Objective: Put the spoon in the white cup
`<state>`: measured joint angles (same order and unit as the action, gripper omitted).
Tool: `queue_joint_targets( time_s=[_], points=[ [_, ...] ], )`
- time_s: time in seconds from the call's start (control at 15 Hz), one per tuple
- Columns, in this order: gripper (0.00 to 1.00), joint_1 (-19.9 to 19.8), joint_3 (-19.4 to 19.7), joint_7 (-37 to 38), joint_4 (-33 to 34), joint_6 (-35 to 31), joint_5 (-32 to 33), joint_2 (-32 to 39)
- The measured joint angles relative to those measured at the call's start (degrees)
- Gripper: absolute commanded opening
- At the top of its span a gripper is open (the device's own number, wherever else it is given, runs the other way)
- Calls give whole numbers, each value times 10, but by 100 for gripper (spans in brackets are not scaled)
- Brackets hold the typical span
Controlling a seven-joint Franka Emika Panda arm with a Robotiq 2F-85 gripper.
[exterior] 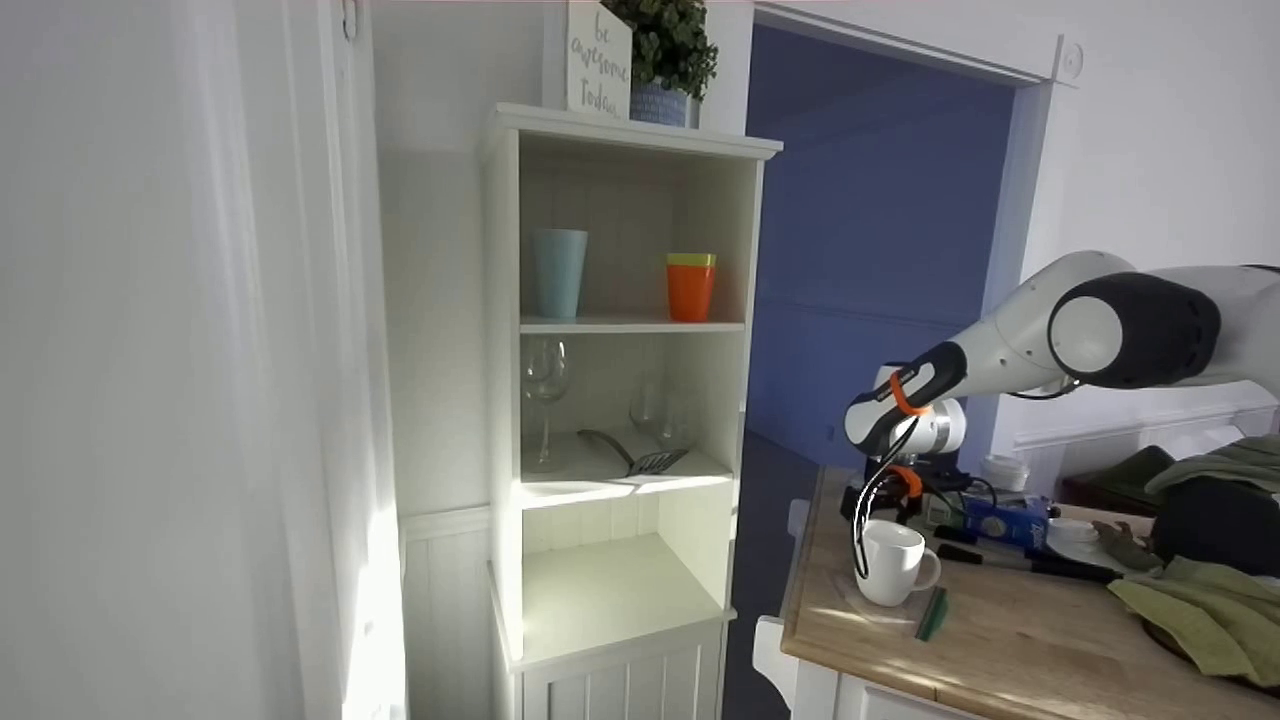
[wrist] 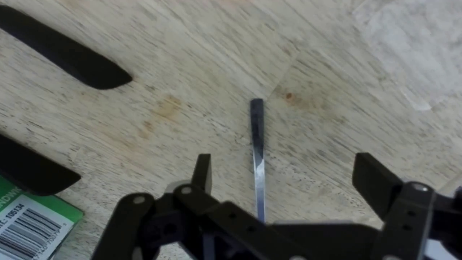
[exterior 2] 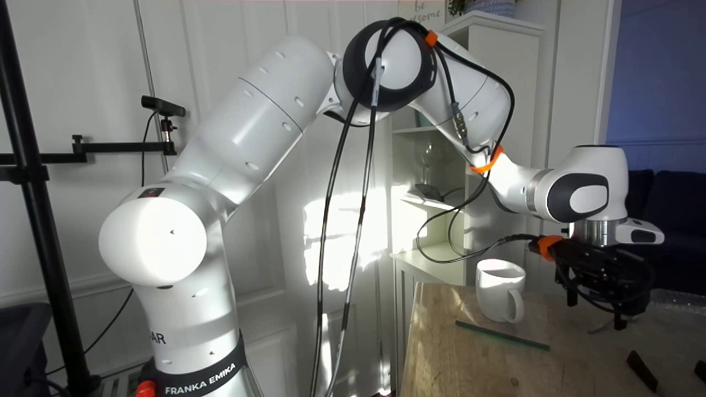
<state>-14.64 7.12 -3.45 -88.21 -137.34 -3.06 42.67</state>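
The white cup (exterior: 888,568) stands upright on the wooden table near its corner; its handle faces the table's middle. It also shows in an exterior view (exterior 2: 498,291), apart from the gripper. In the wrist view a thin metal handle, taken as the spoon's (wrist: 258,155), lies on the table between the fingers, closer to the left one. Its bowl end is hidden behind the gripper. My gripper (wrist: 282,159) is open and empty above the handle. In an exterior view the gripper (exterior 2: 596,311) points down beside the cup. Elsewhere it is partly hidden behind the cup.
Two black handles (wrist: 68,54) and a green package with a barcode (wrist: 34,227) lie left of the gripper. A green-edged strip (exterior 2: 502,335) lies by the cup. A blue box (exterior: 1005,522) and cloths (exterior: 1210,610) lie farther along. A white shelf unit (exterior: 640,328) holds other cups.
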Motion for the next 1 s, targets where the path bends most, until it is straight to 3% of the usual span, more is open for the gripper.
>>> queue_joint_targets(
  time_s=[0.07,0.13,0.2,0.33,0.6,0.73,0.8,0.87,0.93,1.0],
  points=[
    [91,0,0,0,5,0,0,4],
    [78,0,0,0,10,0,0,7],
    [77,0,0,0,15,1,0,10],
    [62,-1,0,1,25,1,0,16],
    [49,-2,0,1,41,4,0,28],
    [36,-2,0,1,49,9,-1,34],
    [37,-2,0,2,53,13,-1,35],
    [26,-2,0,2,55,16,-1,36],
    [22,-2,0,2,58,20,-1,36],
    [25,-2,1,3,61,25,-1,37]
  ],
)
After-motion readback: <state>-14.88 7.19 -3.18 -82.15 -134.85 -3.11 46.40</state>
